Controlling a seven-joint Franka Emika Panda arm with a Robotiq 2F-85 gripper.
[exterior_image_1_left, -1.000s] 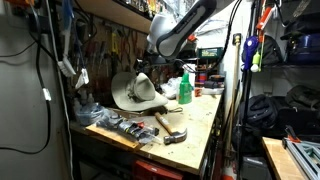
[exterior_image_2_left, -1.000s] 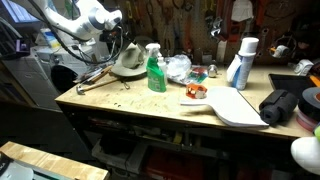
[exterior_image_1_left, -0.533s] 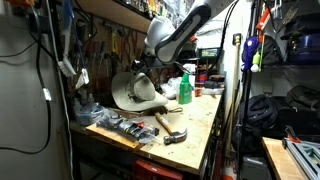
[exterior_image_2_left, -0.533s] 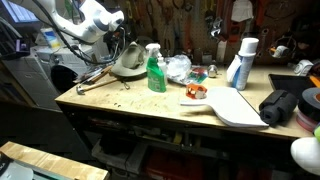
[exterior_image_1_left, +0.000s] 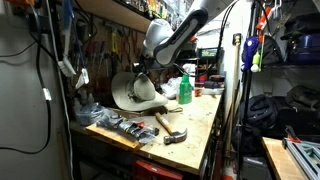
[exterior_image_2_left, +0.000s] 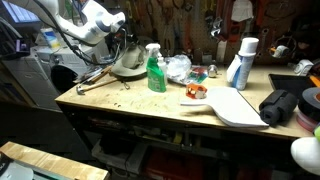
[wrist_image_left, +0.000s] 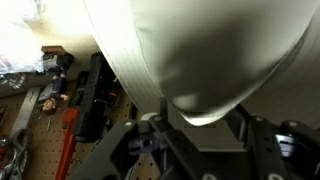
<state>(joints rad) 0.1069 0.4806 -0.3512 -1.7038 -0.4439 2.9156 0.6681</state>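
Since the earlier frame the gripper (exterior_image_1_left: 143, 72) has come down slightly and begun to close, the hat (exterior_image_1_left: 134, 90) staying as it was.

In an exterior view the hat stands tilted but does not hang from the gripper. It rests on the workbench (exterior_image_1_left: 205, 118). The spray bottle (exterior_image_1_left: 185, 88) stands just beside it, and the hammer (exterior_image_1_left: 171, 124) lies apart in front.

In an exterior view the hat (exterior_image_2_left: 128, 63) sits at the workbench's far corner, under the gripper (exterior_image_2_left: 117, 45).

In the wrist view the pale hat (wrist_image_left: 190, 50) fills the upper middle and right of the frame, and the fingers (wrist_image_left: 135, 140) are closing on its edge.

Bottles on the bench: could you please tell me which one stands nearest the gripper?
The green spray bottle, right beside the hat at the gripper; the white bottle stands far off.
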